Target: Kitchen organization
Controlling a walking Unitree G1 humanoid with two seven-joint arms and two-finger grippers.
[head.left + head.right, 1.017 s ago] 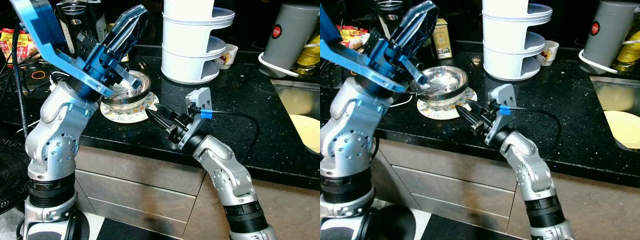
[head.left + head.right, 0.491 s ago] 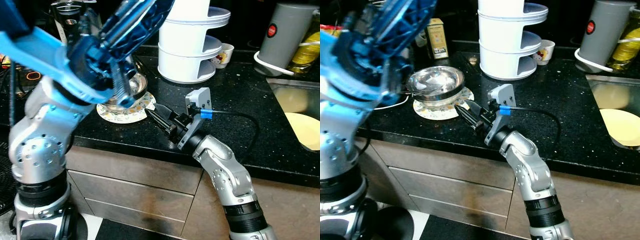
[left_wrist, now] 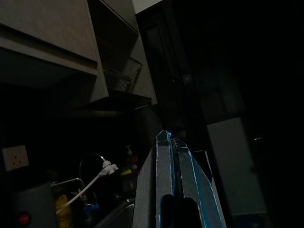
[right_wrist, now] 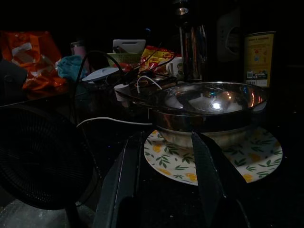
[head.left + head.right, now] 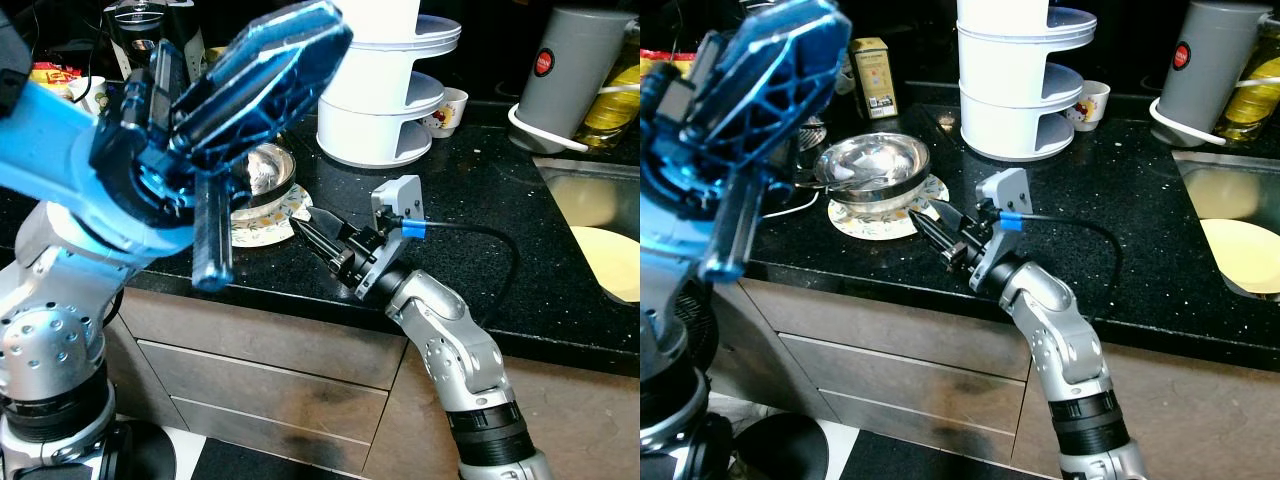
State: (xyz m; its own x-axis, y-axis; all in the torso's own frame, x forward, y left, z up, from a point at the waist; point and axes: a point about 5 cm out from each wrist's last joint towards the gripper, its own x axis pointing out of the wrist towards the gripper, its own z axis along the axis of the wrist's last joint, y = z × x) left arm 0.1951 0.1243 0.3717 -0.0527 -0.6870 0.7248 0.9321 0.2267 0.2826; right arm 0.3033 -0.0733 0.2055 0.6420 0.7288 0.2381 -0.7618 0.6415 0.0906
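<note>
Right end effector (image 5: 932, 222) is sitting at frame centre with fingers apart, tips just beside the patterned plate (image 5: 872, 218) carrying the steel bowl (image 5: 874, 167) on the black tabletop (image 5: 1120, 200). Left end effector (image 5: 255, 60) is hanging raised in the upper left, fingers together and gripping nothing. Pushing forward is risking a sliding plate and tipping bowl. Room is lying open rightward; the tabletop edge is running close below.

Shiny steel bowl (image 5: 873, 165); glossy speckled black stone counter (image 5: 1140, 260); matt white plastic rack (image 5: 1025, 80).
</note>
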